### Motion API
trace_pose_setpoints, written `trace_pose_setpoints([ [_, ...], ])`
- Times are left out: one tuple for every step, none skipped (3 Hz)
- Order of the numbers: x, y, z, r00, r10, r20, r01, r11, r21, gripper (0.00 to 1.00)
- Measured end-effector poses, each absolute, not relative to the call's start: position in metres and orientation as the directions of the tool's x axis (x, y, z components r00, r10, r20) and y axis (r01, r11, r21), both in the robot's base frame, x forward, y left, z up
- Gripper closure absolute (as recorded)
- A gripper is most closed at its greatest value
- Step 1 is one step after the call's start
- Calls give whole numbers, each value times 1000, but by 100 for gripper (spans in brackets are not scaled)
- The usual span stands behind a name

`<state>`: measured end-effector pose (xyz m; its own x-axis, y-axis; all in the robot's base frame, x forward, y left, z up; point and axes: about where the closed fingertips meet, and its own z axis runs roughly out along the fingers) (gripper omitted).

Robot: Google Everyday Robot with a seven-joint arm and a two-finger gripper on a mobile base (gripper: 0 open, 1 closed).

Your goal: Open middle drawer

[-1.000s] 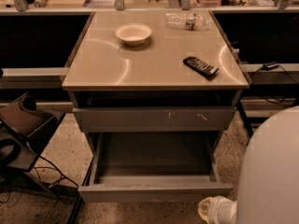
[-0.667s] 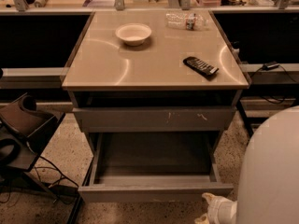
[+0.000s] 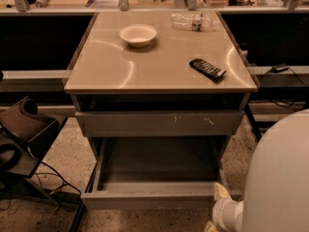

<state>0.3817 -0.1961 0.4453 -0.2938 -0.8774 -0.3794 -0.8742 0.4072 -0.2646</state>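
Observation:
The middle drawer stands pulled far out of the cabinet, its smooth grey tray interior showing and its plain front nearest me. Above it is the grey front with pale scratch marks, pulled out only a little. The lowest front is hidden under the open drawer. My gripper is low at the right, beside the open drawer's front right corner. Only its pale end and white wrist show.
The robot's white body fills the lower right. On the beige cabinet top are a white bowl, a black remote and a clear plastic bottle. A dark chair-like object and cables are at left.
The gripper has risen slightly at the drawer's front corner. The middle drawer stays pulled out as before.

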Motion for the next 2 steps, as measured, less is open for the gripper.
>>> trace_pose_setpoints([
  [399,-185,438,-281,-882,-377,-894,383,-230,0],
  [417,-164,410,-279,-884,-375,-919,359,-162,0],
])
